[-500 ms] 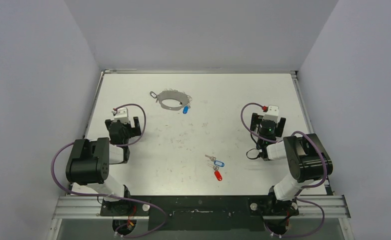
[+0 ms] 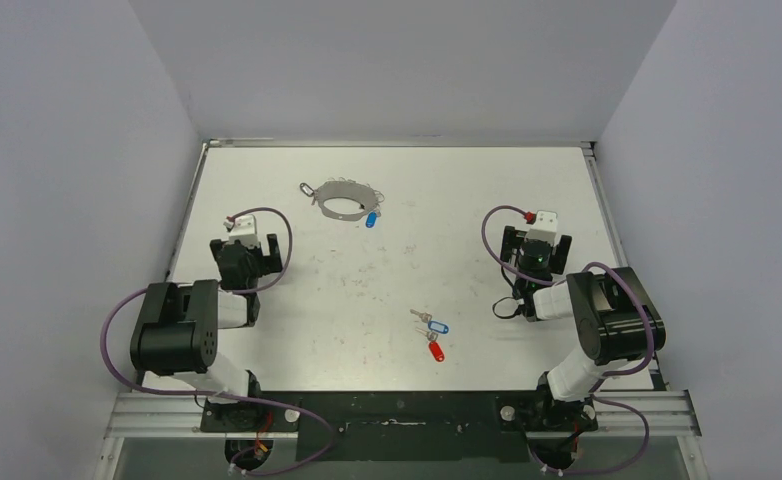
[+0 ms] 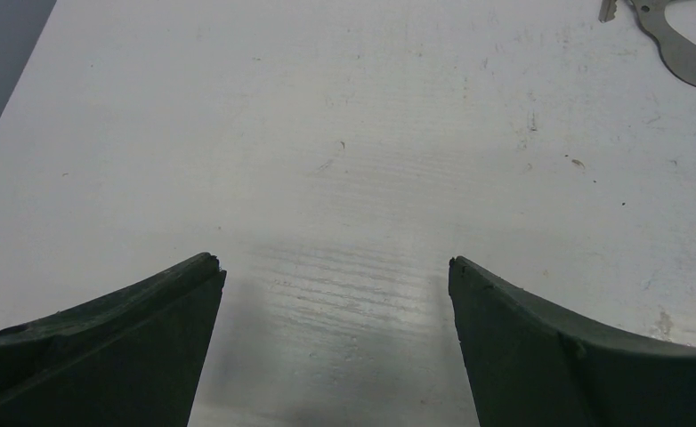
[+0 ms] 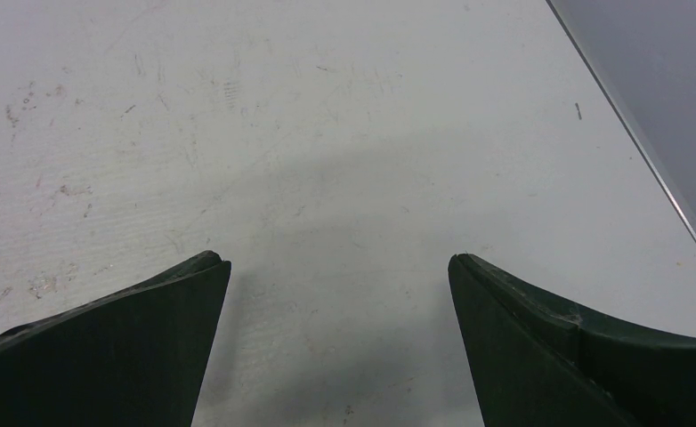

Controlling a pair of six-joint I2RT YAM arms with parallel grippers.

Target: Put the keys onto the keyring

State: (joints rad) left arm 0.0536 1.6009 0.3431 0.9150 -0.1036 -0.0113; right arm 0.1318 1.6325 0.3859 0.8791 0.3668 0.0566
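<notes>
White scuffed tabletop point(image 2: 487, 190), grey walls on three sides. The keyring point(image 2: 341, 201), a thin silvery hoop with a white-tagged key on its left, lies near the far edge, with a blue tag point(image 2: 371, 218) touching its right side. The blue-tag key point(image 2: 438, 327) and red-tag key point(image 2: 435, 350) lie close together near the front middle, well apart from both arms. The left gripper point(image 3: 334, 262) and right gripper point(image 4: 337, 258) are both spread wide over bare table.
</notes>
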